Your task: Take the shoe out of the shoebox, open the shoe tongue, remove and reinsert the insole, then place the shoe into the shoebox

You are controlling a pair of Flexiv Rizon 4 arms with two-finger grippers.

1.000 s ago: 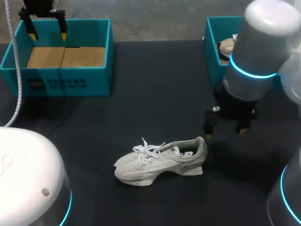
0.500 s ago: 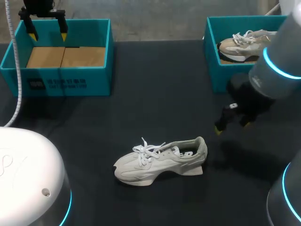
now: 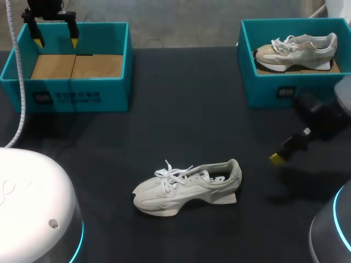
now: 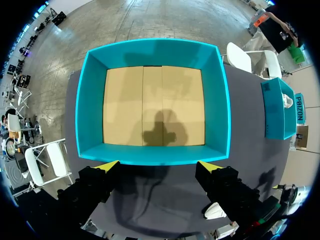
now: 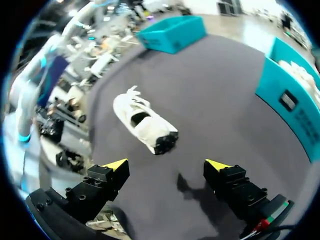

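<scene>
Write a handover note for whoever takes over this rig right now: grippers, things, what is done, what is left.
Left gripper: jaws open, empty, above the empty left box.
Right gripper: jaws open, empty, off to the right of the shoe, not touching it.
The shoe stands on its sole on the table, between the boxes. A second shoe lies in the right box.
Done: one shoe is out on the table.
Left: laces look closed, so probably tongue, insole out and back, then boxing.
</scene>
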